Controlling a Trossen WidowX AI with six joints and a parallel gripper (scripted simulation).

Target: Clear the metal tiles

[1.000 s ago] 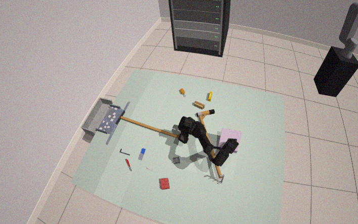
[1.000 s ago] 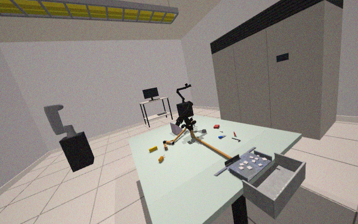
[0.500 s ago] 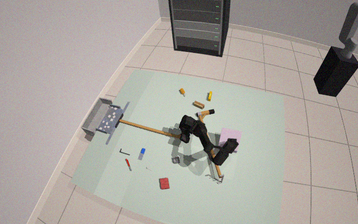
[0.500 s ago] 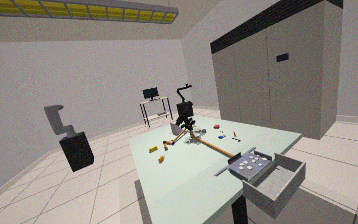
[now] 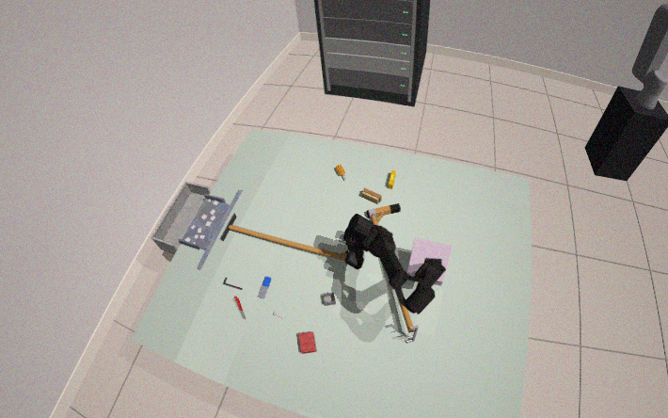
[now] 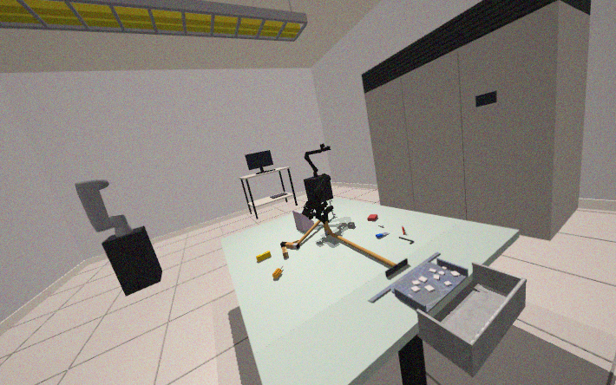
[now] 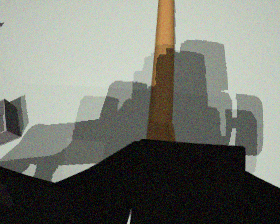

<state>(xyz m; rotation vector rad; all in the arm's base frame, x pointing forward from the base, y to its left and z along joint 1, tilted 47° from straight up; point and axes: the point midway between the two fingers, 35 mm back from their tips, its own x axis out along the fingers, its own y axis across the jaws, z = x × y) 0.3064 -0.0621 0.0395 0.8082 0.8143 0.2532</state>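
The long scraper has a wooden handle (image 5: 279, 239) (image 6: 360, 248) (image 7: 165, 43) and a dark head (image 5: 229, 227) (image 6: 396, 267). The head rests on the table just short of the near end of the steel bench plate (image 5: 221, 203) (image 6: 410, 301). Several pale metal tiles (image 5: 206, 220) (image 6: 422, 278) lie scattered on the plate. The grey catch box (image 5: 176, 220) (image 6: 473, 329) sits at the plate's far end, beyond the table edge. My gripper (image 5: 351, 255) (image 6: 322, 220) (image 7: 167, 152) is shut on the near end of the scraper's handle, low over the table.
A rake (image 5: 405, 319) and a short wooden tool (image 5: 383, 210) lie by the arm's base, next to a pink pad (image 5: 433, 251). Small items lie around: a grey nut (image 5: 327, 298), a blue marker (image 5: 264, 286), a red screwdriver (image 5: 239, 306), an allen key (image 5: 231, 283), a red block (image 5: 306, 342) and a yellow block (image 5: 390, 179).
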